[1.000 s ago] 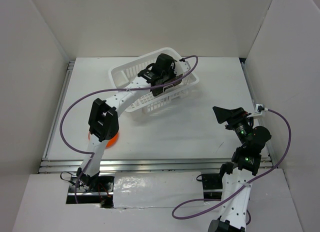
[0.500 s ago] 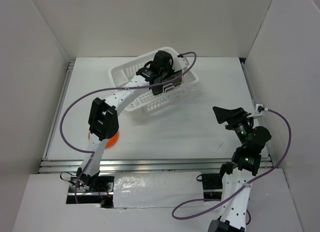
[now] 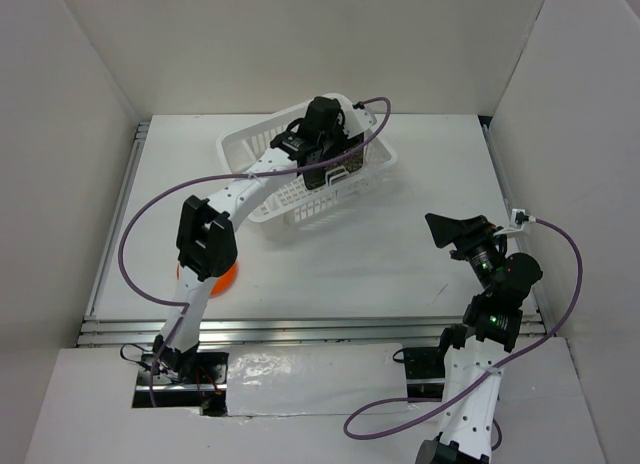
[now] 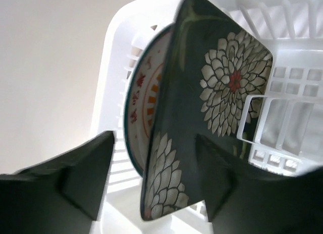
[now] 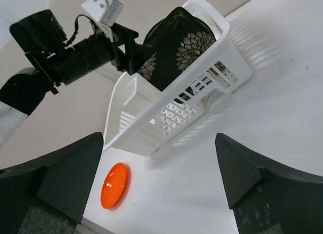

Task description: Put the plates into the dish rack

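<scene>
The dish rack sits at the far middle of the bench, turned at an angle to its edges. 2 plates stand on edge inside it, side by side. The dark square plate with white flower prints stands tilted, and its back lies close against the white round plate with the orange sunburst rim; whether the 2 touch cannot be told.

The left tool reaches over the rack from above. Its 2 fingers are spread apart, 1 on each side of the dark plate's nearest edge. There is a clear gap on the white plate's side, while on the other side the finger sits right at the plate's face.

The small orange plate lies flat on the bench near the left arm's base, well apart from the rack and partly hidden under that arm in the top view.

The right tool hangs above the right side of the bench, its fingers wide apart and gripping nothing.
</scene>
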Robot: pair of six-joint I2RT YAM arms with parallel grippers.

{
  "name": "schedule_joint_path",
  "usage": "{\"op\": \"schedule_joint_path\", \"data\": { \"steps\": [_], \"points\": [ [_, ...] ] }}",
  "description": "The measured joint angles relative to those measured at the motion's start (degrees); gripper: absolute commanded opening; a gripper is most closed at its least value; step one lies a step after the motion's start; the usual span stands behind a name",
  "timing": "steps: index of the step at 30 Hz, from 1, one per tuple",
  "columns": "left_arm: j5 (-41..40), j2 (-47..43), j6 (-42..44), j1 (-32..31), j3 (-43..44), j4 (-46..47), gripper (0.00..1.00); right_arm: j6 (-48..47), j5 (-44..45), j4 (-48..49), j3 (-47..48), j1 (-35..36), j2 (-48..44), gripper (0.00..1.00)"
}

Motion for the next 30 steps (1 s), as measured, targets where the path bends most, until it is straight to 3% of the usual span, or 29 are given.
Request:
{"op": "schedule_joint_path", "data": {
  "steps": [2, 6, 13, 16, 19, 23, 26, 30],
  "points": [
    [-0.1, 0.0, -1.5, 0.0, 2.5, -1.9, 0.99, 0.0, 0.0, 0.0, 0.0, 0.0, 0.0, 1.00],
    [-0.1, -1.2, -5.2, 0.0, 8.4, -3.6, 0.99, -0.2, 0.0, -0.5, 0.0, 0.0, -0.4, 1.00],
    [-6.3, -14.9, -19.1, 0.6, 4.6, -5.8, 1.00, -0.2, 0.0, -0.5, 0.0, 0.0, -0.9, 1.00],
    [-6.2, -27.1, -32.4, 5.5, -6.6, -5.9, 0.99, -0.2, -1.0, -0.1, 0.0, 0.0, -0.1, 1.00],
    [-0.8, -40.7, -45.3, 19.1, -23.0, -1.7, 0.99, 0.1, -2.5, 0.0, -0.2, 0.0, 0.5, 1.00],
    [0.1, -50.0, -58.1, 35.1, -39.7, 2.6, 1.00, -0.1, -3.1, -0.8, -0.2, 0.0, -0.6, 1.00],
    [-0.3, -56.6, -64.9, 35.8, -55.5, 6.2, 0.99, -0.7, -3.1, -2.4, 0.0, 0.0, -2.4, 1.00],
    [-0.7, -62.7, -72.4, 36.8, -69.8, 6.3, 1.00, -1.0, -3.5, -3.2, 0.2, 0.0, -4.2, 0.99]
  ]
}}
